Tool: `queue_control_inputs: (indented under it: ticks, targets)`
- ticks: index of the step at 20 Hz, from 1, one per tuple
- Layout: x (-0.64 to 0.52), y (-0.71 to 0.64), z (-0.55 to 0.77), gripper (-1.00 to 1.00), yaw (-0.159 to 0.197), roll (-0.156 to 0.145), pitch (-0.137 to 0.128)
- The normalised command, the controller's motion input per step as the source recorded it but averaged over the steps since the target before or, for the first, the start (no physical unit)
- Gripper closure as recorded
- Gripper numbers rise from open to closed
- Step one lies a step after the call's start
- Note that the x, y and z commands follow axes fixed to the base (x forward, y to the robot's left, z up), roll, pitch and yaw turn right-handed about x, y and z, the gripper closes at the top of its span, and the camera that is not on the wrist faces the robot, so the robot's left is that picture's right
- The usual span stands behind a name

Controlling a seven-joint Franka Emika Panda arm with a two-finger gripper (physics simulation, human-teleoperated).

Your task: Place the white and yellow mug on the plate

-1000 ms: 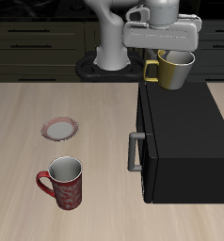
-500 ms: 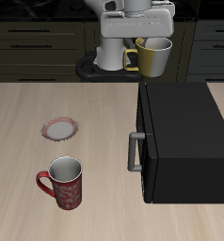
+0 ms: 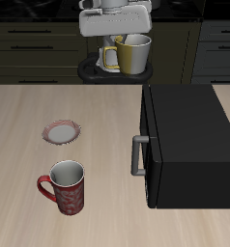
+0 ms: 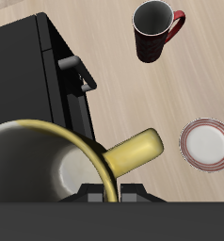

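My gripper (image 3: 129, 37) is shut on the rim of the white and yellow mug (image 3: 132, 55) and holds it high in the air, beyond the back edge of the table. The mug hangs upright with its yellow handle (image 4: 135, 152) pointing toward the plate's side. In the wrist view the mug's pale interior (image 4: 48, 174) fills the foreground. The plate (image 3: 61, 131), a small saucer with a reddish-brown rim, lies flat on the table, nearer the front than the mug; it also shows in the wrist view (image 4: 207, 144).
A black microwave (image 3: 188, 145) with a grey door handle (image 3: 137, 155) stands on the table below and beside the held mug. A red speckled mug (image 3: 66, 186) stands upright near the table's front edge, in front of the plate.
The gripper has carried the mug away from above the microwave, sideways toward the plate's side and slightly higher. The plate and the red mug have not moved.
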Motion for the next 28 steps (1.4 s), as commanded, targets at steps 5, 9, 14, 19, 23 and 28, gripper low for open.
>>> queue_control_inputs:
  ticks: [5, 9, 14, 19, 23, 28]
  targets:
    - [-0.11, -0.43, -0.14, 1.0, 0.072, -0.019, -0.046]
    - [-0.07, -0.47, -0.24, 1.0, 0.035, -0.04, -0.012]
    - [0.03, -0.47, -0.3, 1.0, 0.001, -0.061, 0.036]
    - [-0.05, -0.32, -0.2, 1.0, -0.013, -0.058, 0.009]
    - [-0.04, -0.35, -0.24, 1.0, -0.002, -0.049, 0.006]
    - [0.01, -0.2, -0.2, 1.0, 0.017, -0.028, -0.002]
